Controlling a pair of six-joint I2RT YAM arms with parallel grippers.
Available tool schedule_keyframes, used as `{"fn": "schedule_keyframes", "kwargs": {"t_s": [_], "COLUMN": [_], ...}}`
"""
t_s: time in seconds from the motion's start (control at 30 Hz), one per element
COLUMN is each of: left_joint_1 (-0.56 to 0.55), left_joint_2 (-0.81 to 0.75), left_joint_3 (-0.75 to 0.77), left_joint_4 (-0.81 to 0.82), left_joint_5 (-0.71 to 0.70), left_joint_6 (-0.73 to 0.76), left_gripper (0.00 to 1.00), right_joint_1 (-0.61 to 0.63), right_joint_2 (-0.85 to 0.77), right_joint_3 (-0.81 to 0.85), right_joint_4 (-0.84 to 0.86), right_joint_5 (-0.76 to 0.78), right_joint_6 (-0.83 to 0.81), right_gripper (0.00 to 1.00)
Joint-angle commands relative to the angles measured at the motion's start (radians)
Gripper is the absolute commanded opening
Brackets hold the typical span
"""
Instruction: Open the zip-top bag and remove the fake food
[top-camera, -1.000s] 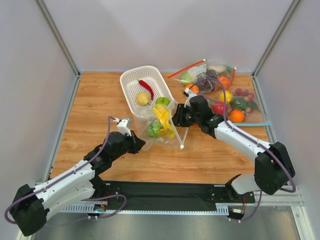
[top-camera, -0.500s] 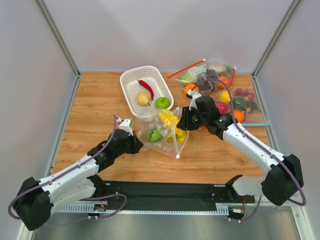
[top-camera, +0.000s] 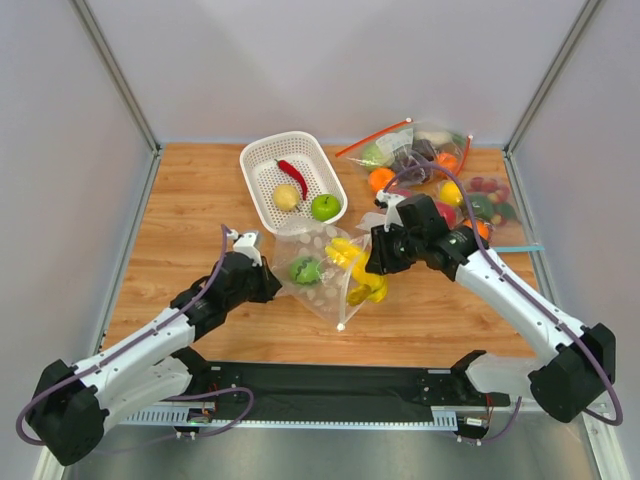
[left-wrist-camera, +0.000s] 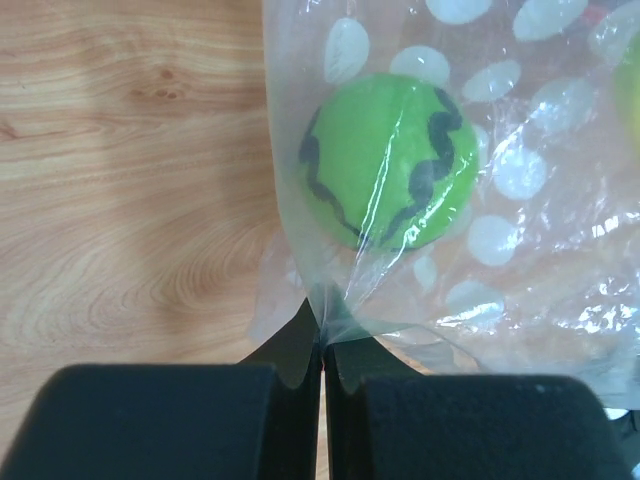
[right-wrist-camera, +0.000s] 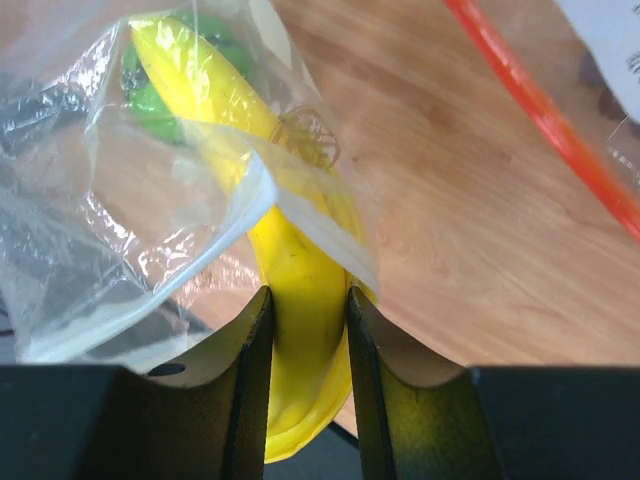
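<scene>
The zip-top bag (top-camera: 322, 292), clear with white dots, lies mid-table with its mouth toward the right. My left gripper (top-camera: 268, 284) is shut on the bag's left corner (left-wrist-camera: 322, 318). A small toy watermelon (top-camera: 305, 270) sits inside, close in front of the left wrist camera (left-wrist-camera: 385, 160). My right gripper (top-camera: 376, 262) is shut on the yellow banana (top-camera: 357, 272) at the bag's mouth, with the banana (right-wrist-camera: 300, 300) squeezed between both fingers and bag film (right-wrist-camera: 150, 190) draped over its far end. In the white basket (top-camera: 247, 165) lie a red chili (top-camera: 292, 177), a yellowish round fruit (top-camera: 286, 197) and a green apple (top-camera: 324, 207).
Undotted bags of fruit (top-camera: 440, 165) with red and blue zip strips are piled at the back right, close behind my right arm; an orange (top-camera: 381, 180) lies at their edge. An orange zip strip (right-wrist-camera: 540, 110) crosses the right wrist view. Grey walls enclose the table.
My right gripper has moved toward the near edge and rightward with the banana, drawing it to the bag's mouth. The bag has slid nearer and flattened. The left gripper has kept its hold.
</scene>
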Motion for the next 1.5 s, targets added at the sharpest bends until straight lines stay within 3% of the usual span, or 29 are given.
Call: {"fn": "schedule_keyframes", "kwargs": {"t_s": [0.0,0.4,0.67,1.0,1.23,1.47], "left_joint_1": [0.020,0.050,0.098,0.138,0.142,0.142], "left_joint_2": [-0.007,0.070,-0.022,-0.099,-0.102,-0.130], "left_joint_3": [0.053,0.124,0.101,0.059,0.033,0.004], "left_joint_4": [-0.004,0.016,-0.052,-0.127,-0.124,-0.144], "left_joint_5": [0.020,0.080,0.078,0.063,0.061,0.057], "left_joint_6": [0.022,0.043,0.057,0.071,0.069,0.072], "left_gripper": [0.00,0.00,0.00,0.00,0.00,0.00], "right_joint_1": [0.022,0.070,0.077,0.077,0.077,0.077], "right_joint_2": [-0.070,-0.082,-0.073,-0.078,-0.105,-0.087], "right_joint_3": [-0.002,-0.037,-0.025,0.015,0.102,0.326], "right_joint_4": [-0.087,-0.233,-0.295,-0.395,-0.493,-0.556], "right_joint_5": [-0.071,-0.113,-0.074,-0.131,-0.114,-0.132], "right_joint_6": [-0.019,-0.071,-0.070,-0.087,-0.100,-0.104], "right_gripper": [0.00,0.00,0.00,0.00,0.00,0.00]}}
